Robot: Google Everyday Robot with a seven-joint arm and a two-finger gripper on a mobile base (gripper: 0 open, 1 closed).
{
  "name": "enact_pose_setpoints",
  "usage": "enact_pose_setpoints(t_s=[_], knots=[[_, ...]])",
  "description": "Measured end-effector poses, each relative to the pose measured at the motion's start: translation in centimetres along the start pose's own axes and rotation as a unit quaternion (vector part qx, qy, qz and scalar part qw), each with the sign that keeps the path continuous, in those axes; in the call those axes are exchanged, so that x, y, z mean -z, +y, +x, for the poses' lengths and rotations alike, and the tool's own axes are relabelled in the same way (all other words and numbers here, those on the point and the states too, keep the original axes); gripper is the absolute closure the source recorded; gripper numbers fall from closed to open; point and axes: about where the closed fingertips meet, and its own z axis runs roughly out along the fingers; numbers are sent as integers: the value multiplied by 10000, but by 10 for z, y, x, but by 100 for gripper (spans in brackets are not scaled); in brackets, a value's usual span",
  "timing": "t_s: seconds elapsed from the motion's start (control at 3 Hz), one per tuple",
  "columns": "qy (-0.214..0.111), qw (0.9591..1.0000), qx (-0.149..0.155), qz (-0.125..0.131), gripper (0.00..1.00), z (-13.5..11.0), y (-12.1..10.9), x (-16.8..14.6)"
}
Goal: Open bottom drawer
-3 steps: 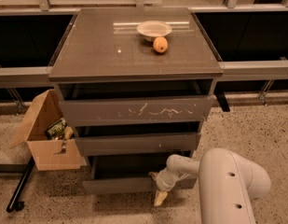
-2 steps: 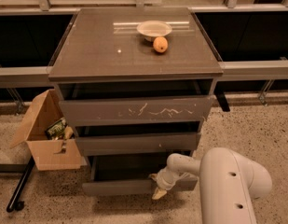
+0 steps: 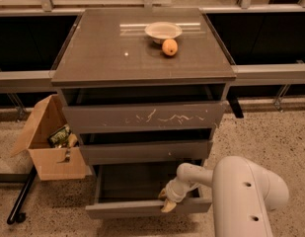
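- One end effector (image 3: 167,201): set at the top edge of the bottom drawer's front, at the tip of a white arm (image 3: 246,196) reaching in from the lower right. That lip is judged the only purchase on a handleless front. It is clamped there, not merely hooked.
- One bottom drawer (image 3: 122,210): its front lies directly under and against the end effector and runs mostly to the left of it. It is drawn well out from beneath the drawer above, with a dark interior exposed behind the end effector. The task is judged largely done.
- Two other drawers: the middle drawer (image 3: 142,152) is just above the end effector and the scratched top drawer (image 3: 142,117) is higher.
- One table (image 3: 102,53): far above the end effector. A bowl (image 3: 163,31) and an orange fruit (image 3: 170,47) are carried on it, close together.
- One cardboard box (image 3: 56,164): to the left of and above the end effector, on the floor, with its flap raised. It is judged clear of the drawer's travel.
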Motion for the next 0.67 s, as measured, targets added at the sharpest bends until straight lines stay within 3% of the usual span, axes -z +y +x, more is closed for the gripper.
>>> enact_pose_setpoints(t_s=[0.67], knots=[[-198, 9997, -69, 95, 100, -1, 16, -2]])
